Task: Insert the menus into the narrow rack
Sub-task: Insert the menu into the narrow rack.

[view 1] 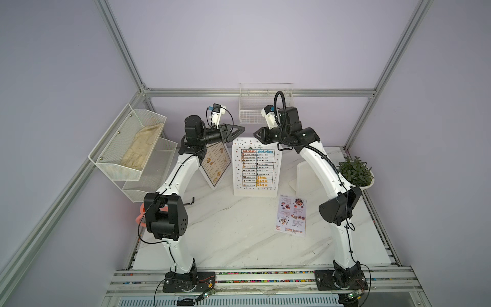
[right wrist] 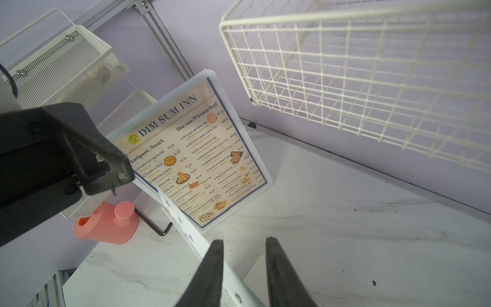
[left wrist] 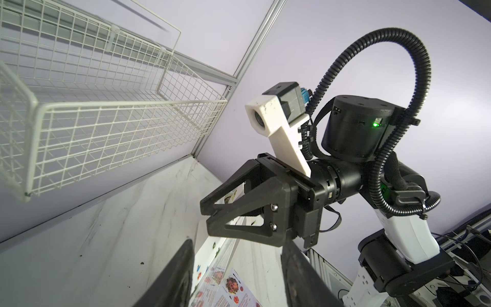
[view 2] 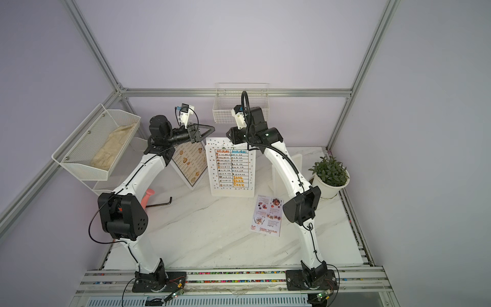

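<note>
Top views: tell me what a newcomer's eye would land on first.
The white grid menu standing upright mid-table draws the eye, with the left gripper and right gripper facing each other just above its top edge. Beside it the DIM SUM INN menu stands tilted under the left arm, and the SPECIAL MENU leaflet lies flat toward the front, near the right arm.

**Around the workspace: shelf, can, key and plant**

Out beyond the left gripper point(view 1: 239, 130), on its outer side, a white two-tier mesh shelf point(view 1: 148, 113) hangs on the wall, a crumpled beige cloth point(view 1: 143, 148) lying in its upper bin. Below that shelf stands a pink watering can point(right wrist: 106, 226), and a black hex key point(right wrist: 159, 228) lies on the marble tabletop point(view 1: 225, 234) just beside it. On the outer side of the right gripper point(view 1: 256, 135), well apart from it, a leafy green plant point(view 1: 354, 170) sits in a white pot at the table's edge.
</note>
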Controlling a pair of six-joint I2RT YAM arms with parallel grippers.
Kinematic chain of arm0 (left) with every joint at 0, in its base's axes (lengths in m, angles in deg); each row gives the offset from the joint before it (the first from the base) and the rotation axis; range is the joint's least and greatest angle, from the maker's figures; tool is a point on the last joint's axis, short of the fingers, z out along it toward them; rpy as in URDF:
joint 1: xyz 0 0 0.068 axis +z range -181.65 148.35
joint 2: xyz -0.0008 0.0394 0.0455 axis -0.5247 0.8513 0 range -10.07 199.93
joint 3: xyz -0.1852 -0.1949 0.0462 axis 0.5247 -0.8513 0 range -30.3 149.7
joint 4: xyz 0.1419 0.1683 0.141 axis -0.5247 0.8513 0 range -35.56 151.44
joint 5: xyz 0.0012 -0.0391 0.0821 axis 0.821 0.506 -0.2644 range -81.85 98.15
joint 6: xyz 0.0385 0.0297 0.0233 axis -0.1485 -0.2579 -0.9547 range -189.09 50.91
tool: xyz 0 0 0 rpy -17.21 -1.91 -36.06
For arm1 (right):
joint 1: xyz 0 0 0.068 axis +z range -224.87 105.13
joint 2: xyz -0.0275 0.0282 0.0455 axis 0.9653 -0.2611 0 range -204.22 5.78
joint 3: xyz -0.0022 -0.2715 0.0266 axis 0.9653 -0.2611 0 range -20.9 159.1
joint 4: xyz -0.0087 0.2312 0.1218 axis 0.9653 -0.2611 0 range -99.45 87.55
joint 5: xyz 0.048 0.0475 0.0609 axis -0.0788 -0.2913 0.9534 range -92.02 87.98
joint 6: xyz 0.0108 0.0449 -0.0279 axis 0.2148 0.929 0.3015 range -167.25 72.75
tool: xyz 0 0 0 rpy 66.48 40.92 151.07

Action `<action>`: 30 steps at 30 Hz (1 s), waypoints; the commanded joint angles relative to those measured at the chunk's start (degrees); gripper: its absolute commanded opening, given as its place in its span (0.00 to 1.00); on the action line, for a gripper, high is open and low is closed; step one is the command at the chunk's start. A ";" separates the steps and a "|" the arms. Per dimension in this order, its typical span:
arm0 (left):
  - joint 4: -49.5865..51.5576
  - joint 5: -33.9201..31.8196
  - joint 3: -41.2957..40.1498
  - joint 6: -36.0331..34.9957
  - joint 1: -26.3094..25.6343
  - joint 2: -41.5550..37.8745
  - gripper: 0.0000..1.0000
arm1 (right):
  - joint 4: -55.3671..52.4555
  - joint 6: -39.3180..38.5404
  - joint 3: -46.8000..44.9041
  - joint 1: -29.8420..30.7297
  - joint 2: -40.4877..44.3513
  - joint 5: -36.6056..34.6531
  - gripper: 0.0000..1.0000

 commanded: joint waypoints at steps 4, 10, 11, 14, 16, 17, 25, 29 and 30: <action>-2.36 0.13 -1.99 -0.45 -0.09 -3.30 0.53 | -0.33 -1.34 -2.15 0.92 4.12 0.72 0.31; -1.47 -0.71 -2.98 -1.40 0.04 -4.21 0.54 | -0.64 -1.30 -3.07 1.01 4.71 0.86 0.31; -1.31 -0.83 -3.15 -1.50 0.11 -4.37 0.55 | -0.70 -1.30 -3.16 1.09 4.77 1.02 0.31; -1.09 -1.29 -3.55 -1.83 0.34 -4.92 0.56 | -0.59 -1.29 -3.93 1.10 5.01 1.15 0.31; -0.69 -1.60 -3.73 -2.12 0.35 -5.20 0.57 | -0.41 -1.32 -4.71 1.14 5.22 1.14 0.31; -0.26 -1.75 -3.80 -2.38 0.43 -5.30 0.58 | -0.41 -1.24 -4.86 1.10 5.29 1.14 0.30; 0.69 -2.43 -4.61 -3.35 0.61 -6.21 0.59 | -1.09 -1.33 -5.55 1.27 5.50 1.54 0.30; 0.69 -2.52 -4.62 -3.38 0.57 -6.15 0.59 | -1.11 -1.29 -6.11 1.30 5.90 1.74 0.30; 0.69 -2.58 -4.65 -3.36 0.70 -6.11 0.59 | -1.05 -1.35 -6.32 1.36 6.03 1.76 0.30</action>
